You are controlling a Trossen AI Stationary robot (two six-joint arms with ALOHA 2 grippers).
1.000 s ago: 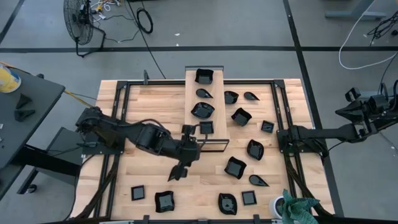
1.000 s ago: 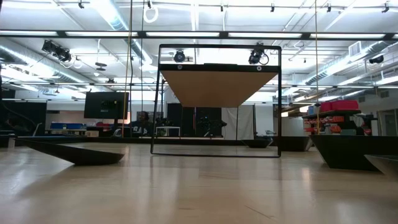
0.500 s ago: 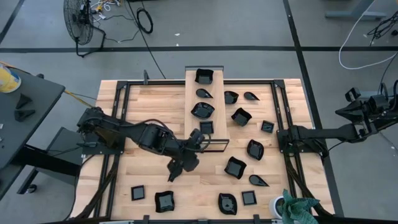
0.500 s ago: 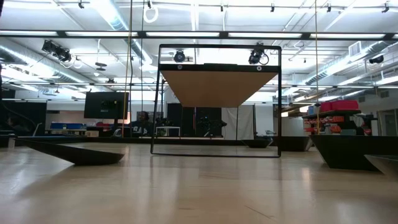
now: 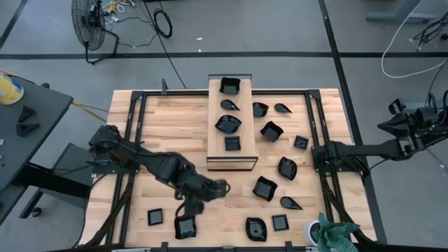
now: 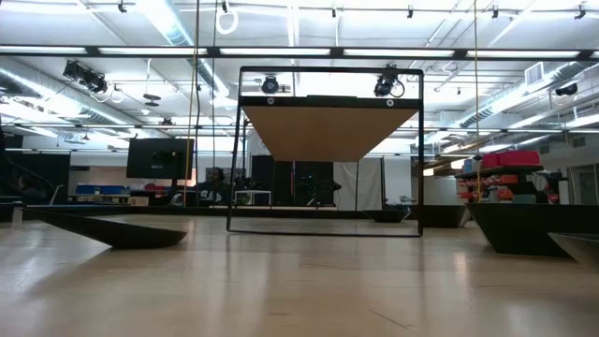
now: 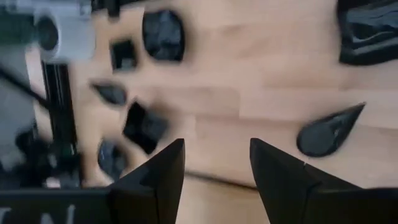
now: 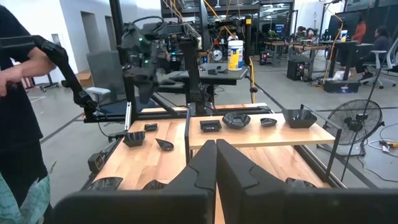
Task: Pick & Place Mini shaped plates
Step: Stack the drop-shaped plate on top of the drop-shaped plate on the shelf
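Small glossy black plates lie scattered on the wooden table, and several sit on the long raised board (image 5: 218,140). My left gripper (image 5: 190,208) (image 7: 217,144) is open and empty. It hovers over the near-left part of the table, just beyond a wavy-edged plate (image 5: 185,226) (image 7: 368,31). A teardrop plate (image 7: 329,130) lies flat on the table beside its fingers. My right gripper (image 8: 216,146) is shut and empty, and its arm (image 5: 350,149) waits at the table's right edge. The low view shows no gripper.
More plates lie to the right: a square one (image 5: 264,189), a teardrop (image 5: 290,203), a small square (image 5: 280,222) and a wavy one (image 5: 255,229). A small square plate (image 5: 155,217) sits near-left. A white pot (image 5: 311,231) and green plant (image 5: 336,234) are at the near-right corner. A person stands at the table's near side.
My left gripper has moved from the board's near end toward the table's near edge and somewhat left, turning as it went. It now hangs close to the wavy-edged plate at near-left. No plate has moved.
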